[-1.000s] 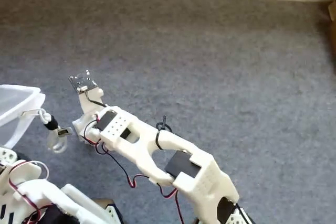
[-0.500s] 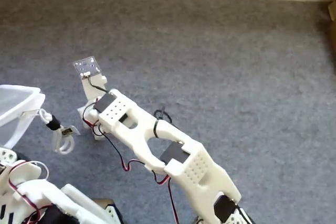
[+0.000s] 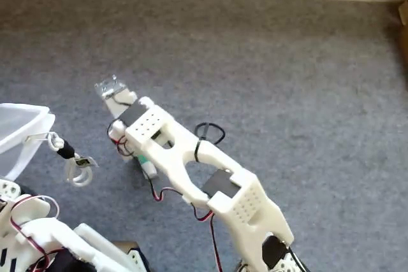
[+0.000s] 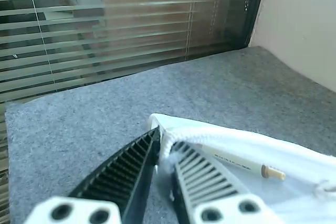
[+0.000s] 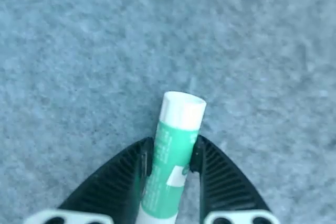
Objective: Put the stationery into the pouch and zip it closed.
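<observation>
Glue stick (image 5: 176, 156), green middle held between fingers (image 5: 116, 182)

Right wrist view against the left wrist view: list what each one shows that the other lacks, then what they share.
Right wrist view: the right claw shut on a green-and-white stick, its white cap pointing away from the claw. Left wrist view: the left claw shut on the edge of the pouch, a pen lying inside it, and slatted blinds behind. Both: the grey carpet beneath the claw.
</observation>
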